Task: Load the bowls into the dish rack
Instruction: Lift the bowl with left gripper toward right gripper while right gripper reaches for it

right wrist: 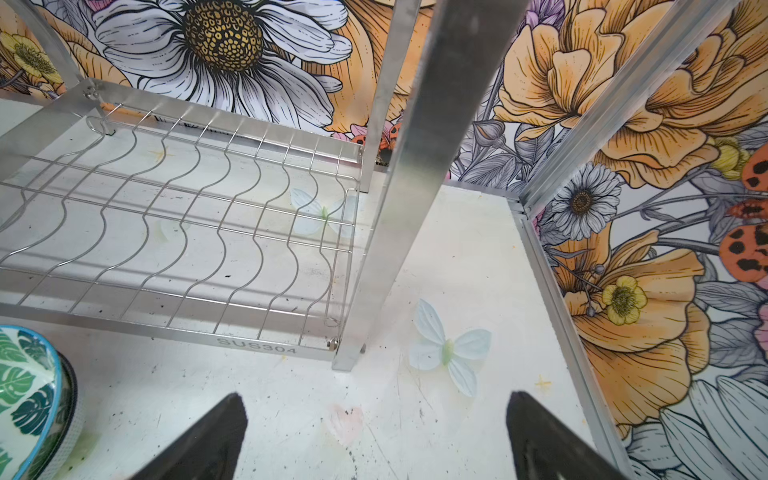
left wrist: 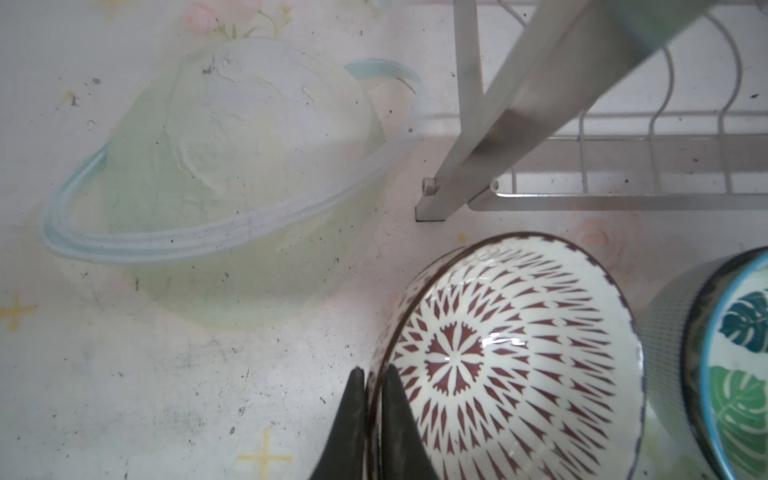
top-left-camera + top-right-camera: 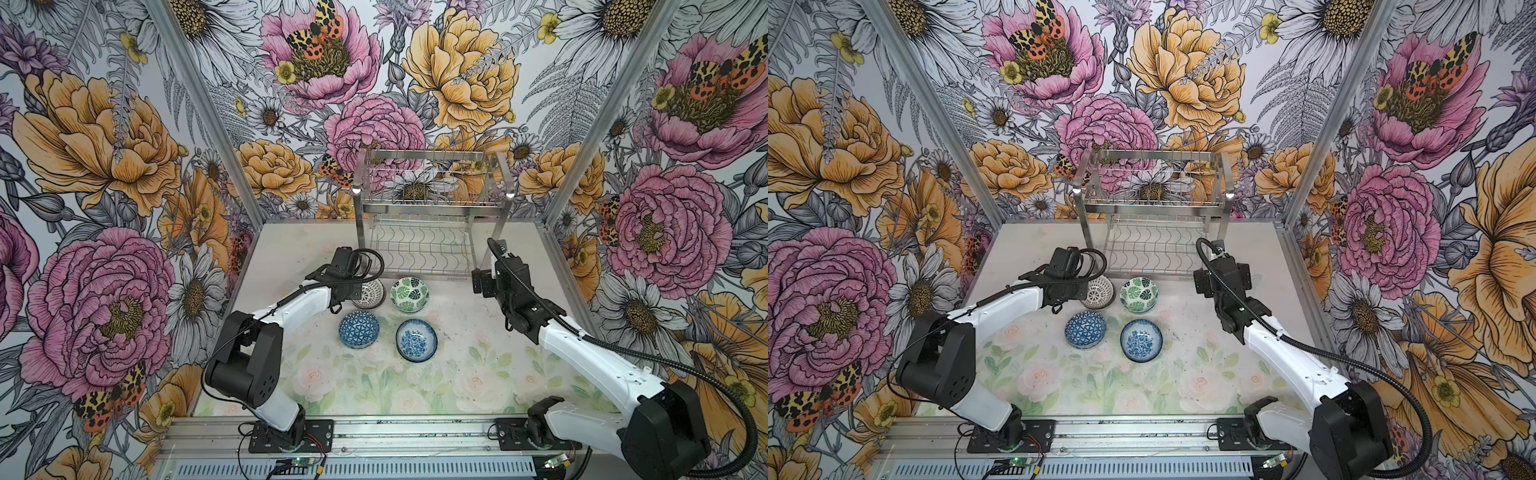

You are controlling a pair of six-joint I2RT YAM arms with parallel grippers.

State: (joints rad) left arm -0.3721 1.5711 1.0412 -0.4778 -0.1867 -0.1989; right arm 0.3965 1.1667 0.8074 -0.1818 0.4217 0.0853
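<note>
Four bowls sit in front of the dish rack [image 3: 432,204] [image 3: 1154,204]. My left gripper [image 2: 374,372] is shut on the left rim of the white lattice bowl [image 2: 511,361] [image 3: 370,293] [image 3: 1099,292], one finger inside and one outside. That bowl looks tipped. Beside it stands the green leaf bowl [image 3: 409,294] [image 3: 1138,294] [image 2: 739,365] [image 1: 25,395]. Nearer the front lie the blue geometric bowl [image 3: 358,329] [image 3: 1085,329] and the blue floral bowl [image 3: 416,339] [image 3: 1141,339]. My right gripper [image 1: 374,401] [image 3: 482,282] hangs open over bare table by the rack's front right leg [image 1: 374,249].
Both tiers of the rack hold nothing; its wavy lower tier [image 1: 166,232] is just behind the bowls and its front left leg [image 2: 519,104] stands close to the lattice bowl. Flowered walls close in the back and sides. The metal corner post [image 1: 623,104] is near my right gripper.
</note>
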